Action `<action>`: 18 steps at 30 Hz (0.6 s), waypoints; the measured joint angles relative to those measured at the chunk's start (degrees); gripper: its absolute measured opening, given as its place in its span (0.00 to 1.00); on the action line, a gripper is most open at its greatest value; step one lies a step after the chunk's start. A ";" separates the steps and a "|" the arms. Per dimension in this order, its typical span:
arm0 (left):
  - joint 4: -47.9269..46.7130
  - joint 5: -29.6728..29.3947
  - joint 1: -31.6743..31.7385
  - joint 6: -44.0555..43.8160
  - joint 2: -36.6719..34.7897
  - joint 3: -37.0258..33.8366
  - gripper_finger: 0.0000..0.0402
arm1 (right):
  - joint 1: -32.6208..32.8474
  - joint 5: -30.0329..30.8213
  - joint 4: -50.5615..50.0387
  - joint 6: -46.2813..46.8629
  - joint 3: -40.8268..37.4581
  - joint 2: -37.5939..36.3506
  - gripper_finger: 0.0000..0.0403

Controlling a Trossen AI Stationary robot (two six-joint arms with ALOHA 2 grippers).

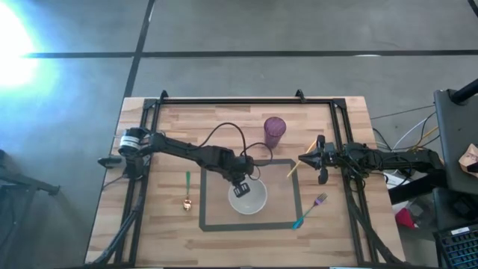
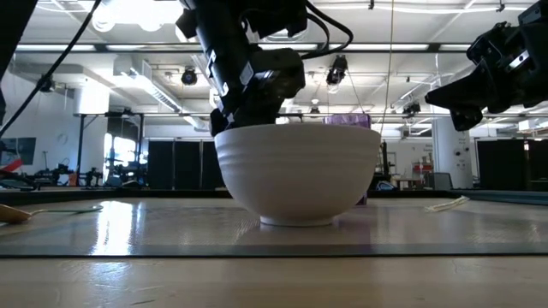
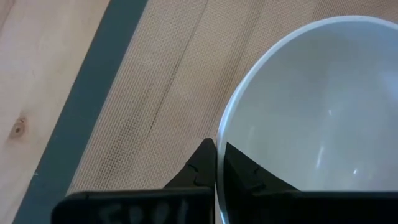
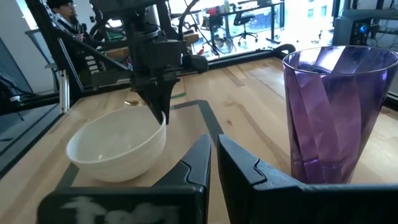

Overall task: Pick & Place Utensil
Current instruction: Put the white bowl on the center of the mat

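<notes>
Utensils lie scattered on the wooden desk (image 1: 224, 119): a gold spoon with a green handle (image 1: 187, 190) on the left, outside the dark tape rectangle (image 1: 203, 224), a fork with a purple head and teal handle (image 1: 310, 211) just outside the rectangle's right near corner, and a pale yellow stick-like utensil (image 1: 302, 157) lying across the rectangle's far right corner.

Inside the rectangle stands a white bowl (image 1: 248, 198). The left gripper (image 1: 240, 188) is at the bowl's far left rim; in the left wrist view its two dark fingers (image 3: 198, 174) stand on either side of the rim, one outside the bowl and one inside, drawn close together with the thin wall of the bowl between them, so the gripper is clamped on the rim. The low view shows the bowl resting flat on the desk with this arm coming down onto its rim from above.

A purple cup (image 1: 274, 131) stands upright just beyond the far edge of the rectangle. The right gripper (image 1: 308, 159) hovers near the far right corner of the rectangle, above the yellow utensil, with the cup close by; its fingers (image 4: 200, 163) are nearly together with only a narrow slit between them and nothing held.
</notes>
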 joint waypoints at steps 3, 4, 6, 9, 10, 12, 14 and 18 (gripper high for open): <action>-0.01 -0.04 0.00 0.56 0.00 0.00 0.03 | 0.01 -0.01 -0.04 0.00 -0.02 0.00 0.07; -0.01 -0.02 0.00 0.59 0.00 0.00 0.03 | -0.01 0.01 -0.04 0.00 -0.01 0.00 0.07; 0.01 -0.02 0.00 0.61 0.00 0.00 0.03 | -0.01 0.01 -0.06 0.10 -0.01 0.00 0.07; -0.03 -0.02 0.00 0.63 0.00 0.00 0.03 | 0.01 -0.02 -0.06 0.20 0.00 0.00 0.07; -0.02 0.00 0.00 0.62 0.00 0.00 0.03 | 0.00 -0.04 -0.06 0.20 0.00 0.00 0.07; -0.03 0.17 0.00 0.61 0.00 0.00 0.03 | -0.01 -0.04 -0.06 0.20 -0.02 0.00 0.07; -0.05 0.54 0.00 0.63 -0.02 0.00 0.03 | 0.01 -0.04 -0.06 0.20 -0.01 0.00 0.07; -0.08 0.68 0.00 0.63 -0.04 0.00 0.03 | -0.01 -0.04 -0.06 0.20 -0.01 0.00 0.07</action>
